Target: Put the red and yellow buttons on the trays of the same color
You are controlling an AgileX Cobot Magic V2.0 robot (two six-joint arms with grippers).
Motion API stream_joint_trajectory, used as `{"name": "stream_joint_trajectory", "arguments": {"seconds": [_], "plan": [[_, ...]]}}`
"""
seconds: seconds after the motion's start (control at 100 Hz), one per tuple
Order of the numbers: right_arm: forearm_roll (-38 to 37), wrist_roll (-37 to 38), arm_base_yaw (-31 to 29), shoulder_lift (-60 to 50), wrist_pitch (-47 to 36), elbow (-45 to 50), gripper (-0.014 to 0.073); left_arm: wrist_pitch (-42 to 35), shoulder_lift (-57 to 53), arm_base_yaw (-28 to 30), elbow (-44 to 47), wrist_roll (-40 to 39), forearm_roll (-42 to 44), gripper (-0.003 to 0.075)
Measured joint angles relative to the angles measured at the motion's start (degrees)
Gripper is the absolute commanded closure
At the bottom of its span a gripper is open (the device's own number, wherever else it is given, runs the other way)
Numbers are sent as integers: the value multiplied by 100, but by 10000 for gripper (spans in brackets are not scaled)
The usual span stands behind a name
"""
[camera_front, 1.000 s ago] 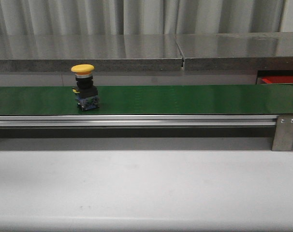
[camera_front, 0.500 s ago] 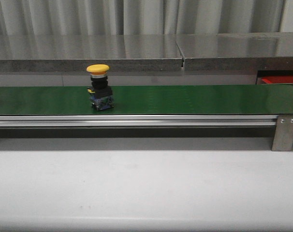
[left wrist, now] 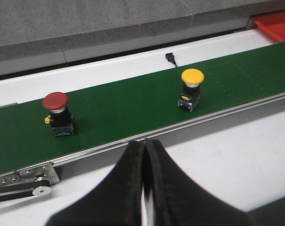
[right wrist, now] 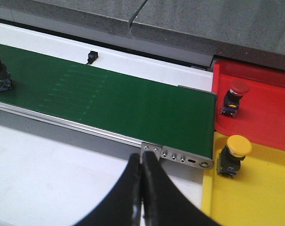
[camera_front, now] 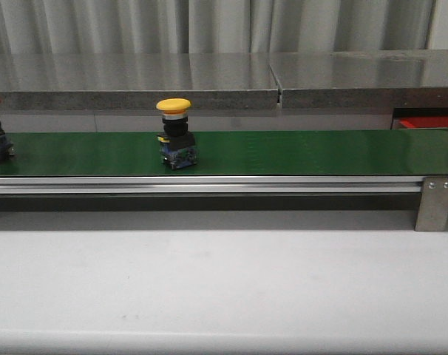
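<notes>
Buttons first: your left gripper (left wrist: 143, 188) and right gripper (right wrist: 141, 188) both sit closed and empty, short of the belt (camera_front: 298, 151). Open the right one early, meet the upright yellow button (camera_front: 175, 134) mid-belt, and carry it to the yellow tray (right wrist: 255, 197); the red button (left wrist: 58, 113) trails behind

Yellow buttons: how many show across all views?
2. One yellow button rides the green belt; another yellow button sits in the yellow tray past the belt's end. Others may lie out of frame.
</notes>
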Motion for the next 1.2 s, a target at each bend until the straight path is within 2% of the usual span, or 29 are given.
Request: {"name": "stream_joint_trajectory", "arguments": {"seconds": [0.18,0.32,0.71,0.76,0.83,0.95,1.02,1.09,1.2], "plan": [[0,0,0,0,-213,0,661,61,-533,-9,280,0,-9,741],[28,0,0,168,-69,-173,661,155,-633,-9,317,0,-9,741],[41,-123,73,2301,577,-1640,641,176,-633,-9,317,0,-13,741],[41,-123,147,2572,635,-1844,597,176,-633,-9,317,0,-13,741],[41,-123,279,2941,710,-2139,486,176,-633,-9,317,0,-13,741],[41,-125,526,3541,748,-2609,193,180,-633,-9,317,0,-13,741],[41,-125,676,3890,807,-2878,65,180,-633,-9,317,0,-13,741],[41,-125,820,4246,951,-3174,14,180,-633,-9,317,0,-13,741],[41,-150,1028,4852,1364,-3728,20,180,-633,-9,317,0,-13,741]]}}
